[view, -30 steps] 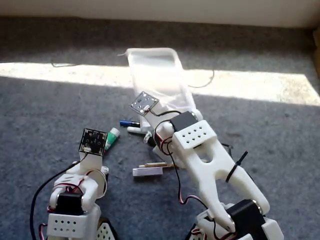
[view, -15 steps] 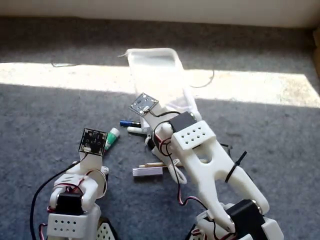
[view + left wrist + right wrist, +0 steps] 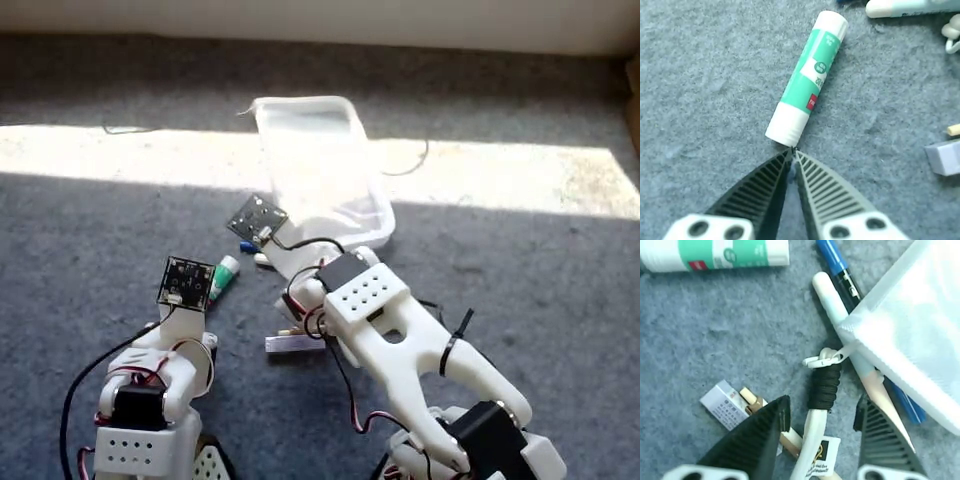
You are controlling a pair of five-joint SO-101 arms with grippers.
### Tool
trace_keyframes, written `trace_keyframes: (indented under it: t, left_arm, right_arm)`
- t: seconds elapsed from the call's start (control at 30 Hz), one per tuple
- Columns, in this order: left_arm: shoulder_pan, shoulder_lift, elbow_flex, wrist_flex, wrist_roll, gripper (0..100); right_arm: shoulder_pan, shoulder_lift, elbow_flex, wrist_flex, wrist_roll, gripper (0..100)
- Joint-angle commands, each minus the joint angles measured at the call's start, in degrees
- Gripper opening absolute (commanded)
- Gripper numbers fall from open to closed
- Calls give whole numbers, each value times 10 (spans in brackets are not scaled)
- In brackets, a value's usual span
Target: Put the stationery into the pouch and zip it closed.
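Two grippers over grey carpet [image 3: 100, 250]; left gripper [image 3: 792, 152] pinched to a sliver, holding nothing, tips just beside the green-and-white glue stick [image 3: 807, 80]; right gripper [image 3: 823, 399] spread wide, straddling (not clamping) the black-wrapped white zip cord [image 3: 824, 382]; translucent white pouch [image 3: 320, 170] approx. 1 o'clock of glue stick; blue pen [image 3: 839, 265] & white pen [image 3: 832, 297] partly under its mouth.

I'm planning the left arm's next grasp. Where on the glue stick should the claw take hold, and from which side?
Grip the glue stick mid-barrel, across its green band, coming down from above. It is a round tube lying flat on the carpet with both long sides free. The left claw, shut at its end cap, would likely need to open first.
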Motion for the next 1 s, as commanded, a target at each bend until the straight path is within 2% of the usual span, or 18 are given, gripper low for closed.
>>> trace_keyframes:
  t: [0.0,0.27,0.53,0.63,0.7,0.87,0.97]
  left_arm:
    - [-7,-1,11,2,3,8]
    - [-7,-1,11,2,3,8]
    - [-7,-1,11,2,3,8]
    - [-7,-1,11,2,3,8]
    - [-7,-1,11,2,3,8]
    - [-7,-1,11,2,3,8]
    - [-7,-1,11,2,3,8]
  right_arm:
    - [-6,-2,1,-29,-4,197]
    - [-5,116,-17,-36,-3,197]
    - [14,124,-51,-41,-3,195]
    - [15,124,-47,-79,-3,193]
    - [15,124,-46,-87,-3,165]
    - [16,122,-46,-84,1,9]
    - [16,117,-51,-31,2,7]
